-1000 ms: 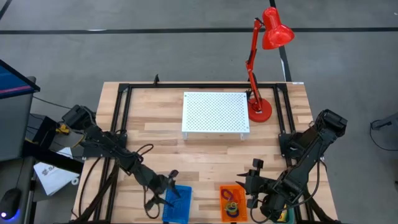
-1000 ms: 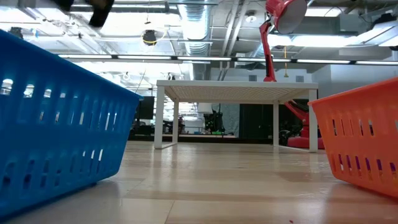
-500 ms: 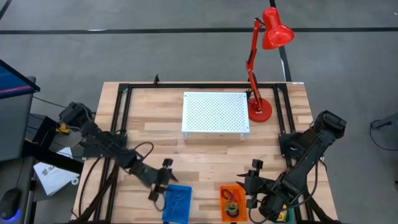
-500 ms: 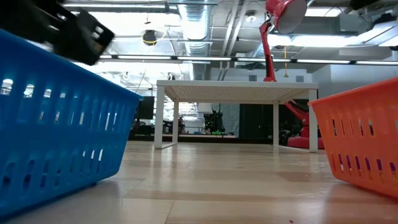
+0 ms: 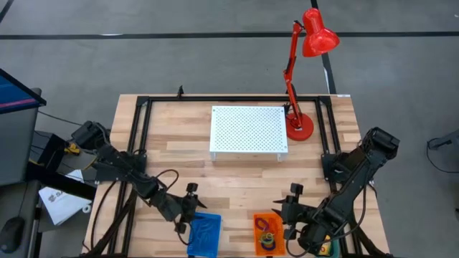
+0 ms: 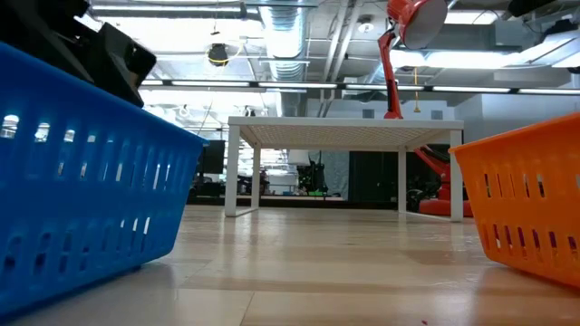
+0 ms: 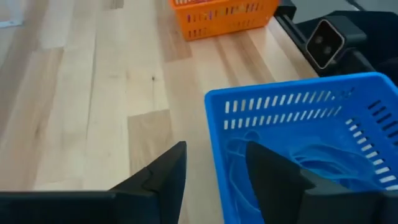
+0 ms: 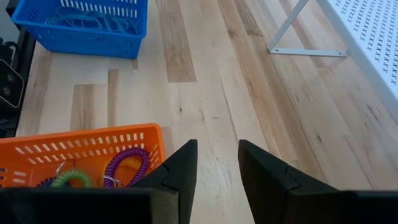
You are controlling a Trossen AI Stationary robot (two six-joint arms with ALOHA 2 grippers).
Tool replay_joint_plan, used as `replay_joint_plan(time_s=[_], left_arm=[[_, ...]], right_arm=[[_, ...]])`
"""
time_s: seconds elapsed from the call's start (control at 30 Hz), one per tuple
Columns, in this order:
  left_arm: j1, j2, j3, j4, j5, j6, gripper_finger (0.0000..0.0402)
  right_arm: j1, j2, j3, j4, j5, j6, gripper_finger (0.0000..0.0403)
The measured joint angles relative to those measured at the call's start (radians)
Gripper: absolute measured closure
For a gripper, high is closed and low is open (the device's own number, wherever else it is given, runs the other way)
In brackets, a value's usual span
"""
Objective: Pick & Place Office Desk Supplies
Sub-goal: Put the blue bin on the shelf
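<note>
Left claw (image 7: 214, 171) lowered over blue basket's rim, spread, empty.

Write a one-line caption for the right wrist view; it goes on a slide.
Open right gripper empty above the table beside an orange basket holding coiled loops.
</note>
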Motion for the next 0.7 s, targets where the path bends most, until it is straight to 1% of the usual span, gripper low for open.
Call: replay_joint_plan(time_s=[0.13,0.37,0.47,0.57,0.7], left_arm=[[0.024,0.0,0.0,0.0,0.047,-0.003,0.0245],[0.033,0.004,0.0,0.003,0.067,-0.026,0.0245],[0.037,0.03,0.0,0.008,0.076,-0.032,0.0245],[0.053,0.077,0.0,0.048,0.103,-0.029,0.0245],[0.07,0.103,0.014,0.053,0.104,-0.028,0.0245]], right_arm=[[0.0,0.0,0.0,0.0,0.0,0.0,0.029],[0.0,0.0,0.0,0.0,0.0,0.0,0.029],[0.0,0.0,0.0,0.0,0.0,0.0,0.029],[0.0,0.0,0.0,0.0,0.0,0.0,0.029],[0.0,0.0,0.0,-0.004,0.0,0.0,0.029]])
